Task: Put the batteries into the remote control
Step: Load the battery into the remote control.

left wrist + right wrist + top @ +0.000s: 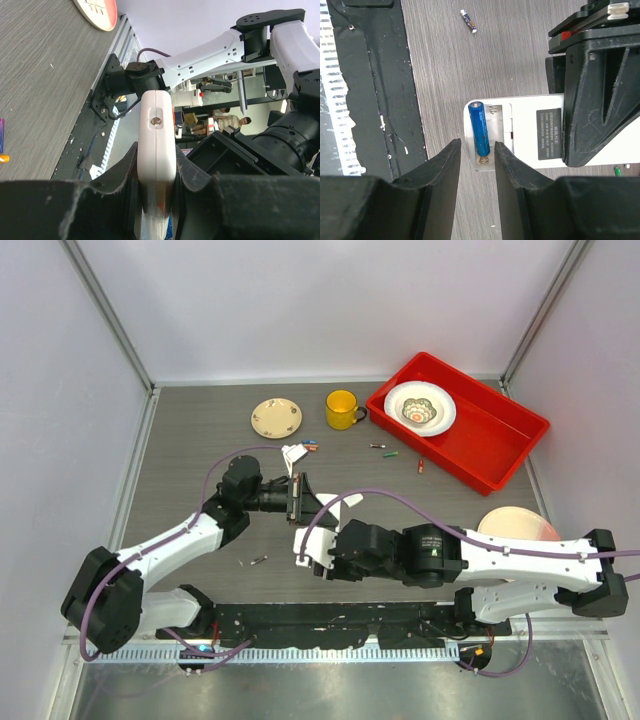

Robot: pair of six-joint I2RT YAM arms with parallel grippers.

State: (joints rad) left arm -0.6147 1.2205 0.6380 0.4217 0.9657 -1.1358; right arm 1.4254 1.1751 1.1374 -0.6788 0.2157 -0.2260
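Right tool gapes astride the blue battery; left tool clamps remote. A brushing finger could pop it out.

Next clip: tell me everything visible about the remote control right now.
The remote control is a slim white plastic handset. The left tool clamps it across its front and back faces, and its back is turned toward the right wrist camera. Its battery bay is uncovered: a blue battery lies in one slot and the other is empty. A dark label sits beside the bay.
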